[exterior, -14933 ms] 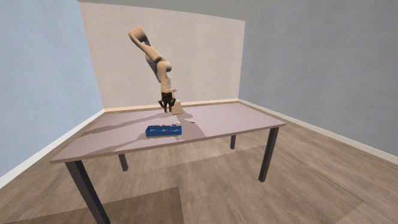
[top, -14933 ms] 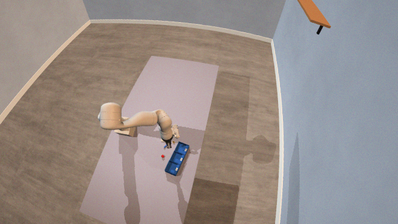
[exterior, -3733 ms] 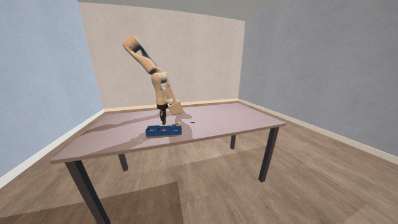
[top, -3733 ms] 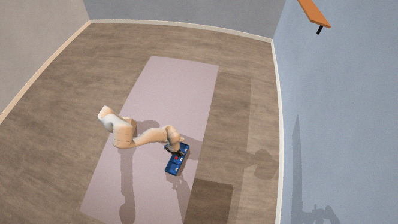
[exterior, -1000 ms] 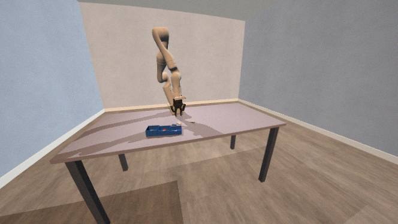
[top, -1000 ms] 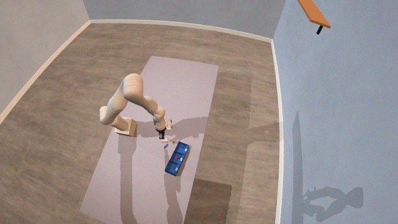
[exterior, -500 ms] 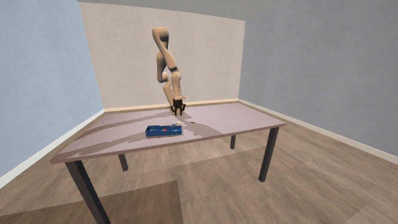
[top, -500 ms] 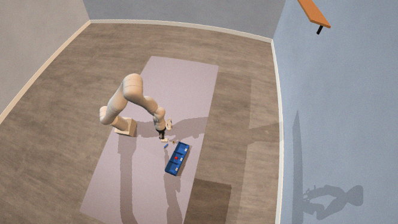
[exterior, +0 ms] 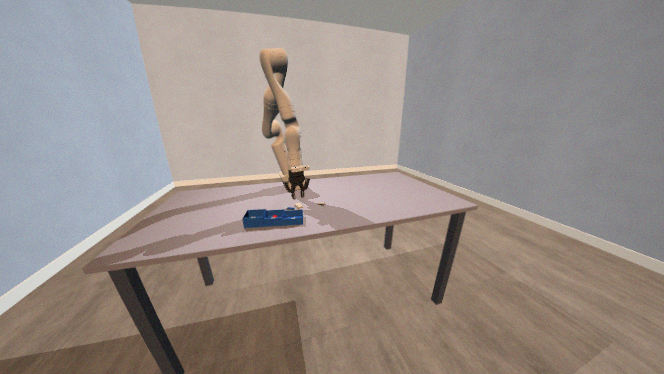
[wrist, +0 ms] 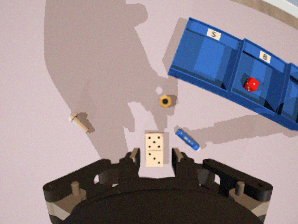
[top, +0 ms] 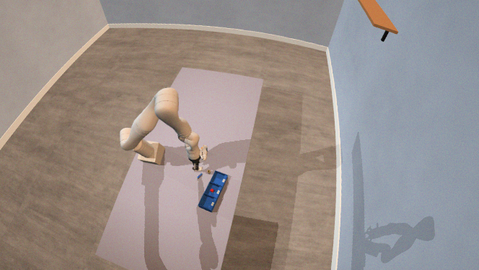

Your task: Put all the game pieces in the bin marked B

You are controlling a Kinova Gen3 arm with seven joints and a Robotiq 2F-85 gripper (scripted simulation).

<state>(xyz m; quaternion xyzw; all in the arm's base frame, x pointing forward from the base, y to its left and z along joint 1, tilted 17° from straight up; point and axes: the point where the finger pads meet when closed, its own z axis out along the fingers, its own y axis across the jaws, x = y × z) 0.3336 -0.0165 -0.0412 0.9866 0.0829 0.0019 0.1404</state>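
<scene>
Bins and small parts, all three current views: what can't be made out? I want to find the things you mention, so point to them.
- Third bin of the blue bin row (top: 205, 208) (exterior: 273, 223) (wrist: 200, 86): cut off by the right edge in the wrist view; its label is too small in the top view.
- Wooden peg-like piece (wrist: 80, 123): too small in the exterior view to identify.
- Red die (top: 212, 190) (exterior: 274, 216) (wrist: 251, 84): pips too small to count in any view.

Red die sits in bin B; cream domino lies pips-up on table.
</scene>
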